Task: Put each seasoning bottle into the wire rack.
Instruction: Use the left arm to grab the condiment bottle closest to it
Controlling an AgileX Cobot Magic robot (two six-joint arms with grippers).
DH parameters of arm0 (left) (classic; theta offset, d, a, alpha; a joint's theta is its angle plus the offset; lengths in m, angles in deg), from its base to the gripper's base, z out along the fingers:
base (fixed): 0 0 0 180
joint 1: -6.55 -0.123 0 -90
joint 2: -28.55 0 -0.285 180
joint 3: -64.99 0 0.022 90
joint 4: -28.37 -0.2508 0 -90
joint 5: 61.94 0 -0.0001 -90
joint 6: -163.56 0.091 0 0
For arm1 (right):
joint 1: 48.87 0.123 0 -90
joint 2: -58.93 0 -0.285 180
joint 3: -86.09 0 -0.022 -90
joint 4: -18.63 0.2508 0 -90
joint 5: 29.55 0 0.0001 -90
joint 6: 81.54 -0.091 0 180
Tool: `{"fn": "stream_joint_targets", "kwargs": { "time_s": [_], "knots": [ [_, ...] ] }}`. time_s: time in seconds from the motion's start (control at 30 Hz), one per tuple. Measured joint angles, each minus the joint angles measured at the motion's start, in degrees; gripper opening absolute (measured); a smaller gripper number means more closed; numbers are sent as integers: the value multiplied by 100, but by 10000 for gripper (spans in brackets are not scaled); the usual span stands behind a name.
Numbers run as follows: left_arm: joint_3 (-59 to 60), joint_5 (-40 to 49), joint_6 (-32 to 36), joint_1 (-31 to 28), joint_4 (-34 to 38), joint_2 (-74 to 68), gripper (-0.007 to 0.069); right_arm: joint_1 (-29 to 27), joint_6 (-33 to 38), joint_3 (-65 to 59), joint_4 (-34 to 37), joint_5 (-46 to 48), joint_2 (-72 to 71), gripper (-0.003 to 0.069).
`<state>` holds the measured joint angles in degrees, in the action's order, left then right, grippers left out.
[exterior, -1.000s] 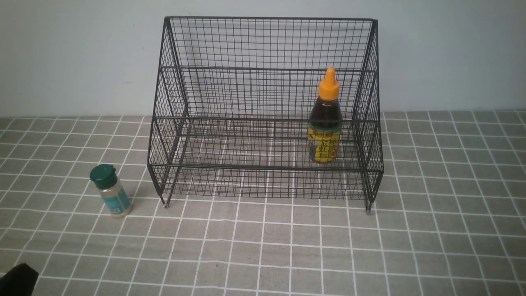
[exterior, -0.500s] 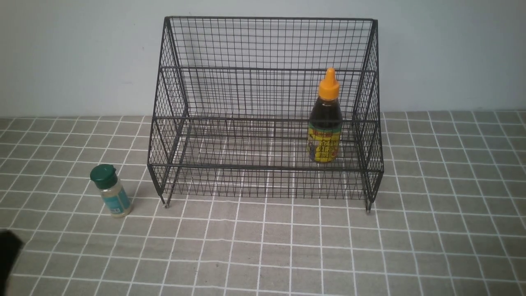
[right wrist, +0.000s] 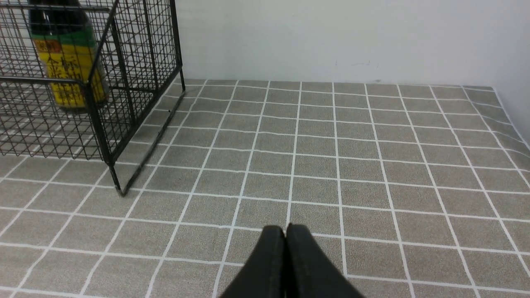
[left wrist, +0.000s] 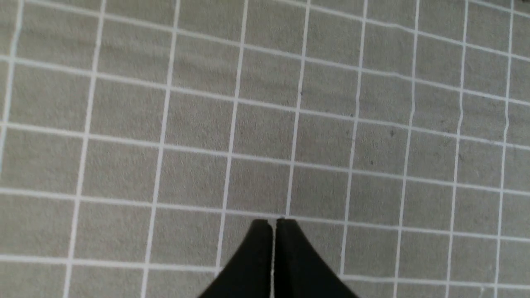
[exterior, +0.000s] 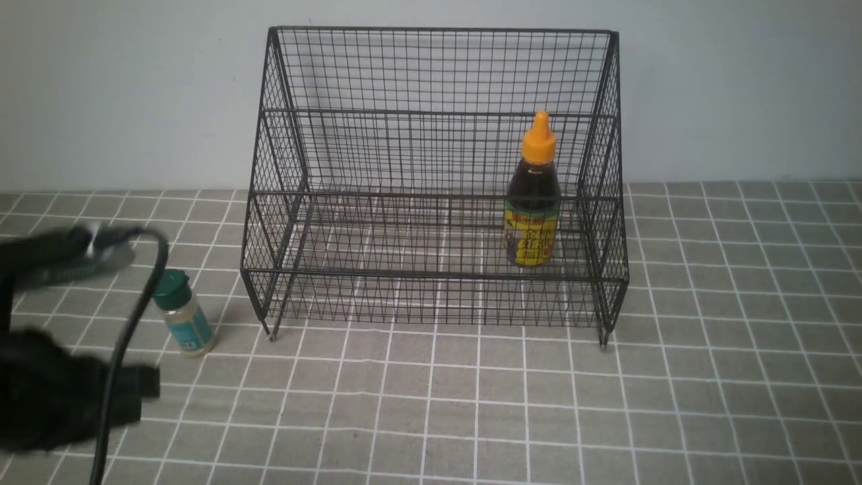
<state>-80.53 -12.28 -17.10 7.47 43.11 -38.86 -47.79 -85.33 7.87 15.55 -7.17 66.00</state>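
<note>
While our left gripper (left wrist: pixel 273 223) sits pinched together, we should spread it wide, then straddle the shaker (exterior: pixel 183 313) squarely.

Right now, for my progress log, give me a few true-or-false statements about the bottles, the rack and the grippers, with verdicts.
1. The orange-capped dark-liquid bottle stands upright inside the wire rack. True.
2. The green-lidded shaker sits on the rack's upper tier. False: it stands on the tablecloth, outside the rack, to its left.
3. The left gripper is shut on the shaker. False: it is shut on nothing, with only checked cloth in its view.
4. The right gripper is shut and empty. True.
</note>
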Motion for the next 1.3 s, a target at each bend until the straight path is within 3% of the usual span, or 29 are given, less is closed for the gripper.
{"fn": "stream_joint_targets", "kwargs": {
  "time_s": [0.23,0.4,0.5,0.57,0.63,0.67,0.87,1.0,1.3],
  "knots": [
    [-1593,503,200,-765,-158,-1269,-7,0,0,0,-5,0,0,-14],
    [-2317,597,1080,-853,-158,-1927,19,0,0,0,-5,0,0,-14],
    [-2485,377,1503,-855,-134,-2241,104,0,0,0,-5,0,0,-14],
    [-2485,86,1698,-855,-139,-2453,214,0,0,0,-5,0,0,-14],
    [-2485,4,1776,-860,-139,-2556,258,0,0,0,-5,0,0,-14],
    [-2485,-155,1933,-860,-122,-2749,359,0,0,0,-5,0,0,-14],
    [-2485,-512,2496,-866,91,-3348,598,0,0,0,-5,0,0,-14],
    [-2485,-719,2627,-866,163,-3738,634,0,-114,0,-5,0,0,-14],
    [-2493,-1008,2984,-866,714,-4059,627,0,-127,0,-5,0,0,-14]
  ]
}}
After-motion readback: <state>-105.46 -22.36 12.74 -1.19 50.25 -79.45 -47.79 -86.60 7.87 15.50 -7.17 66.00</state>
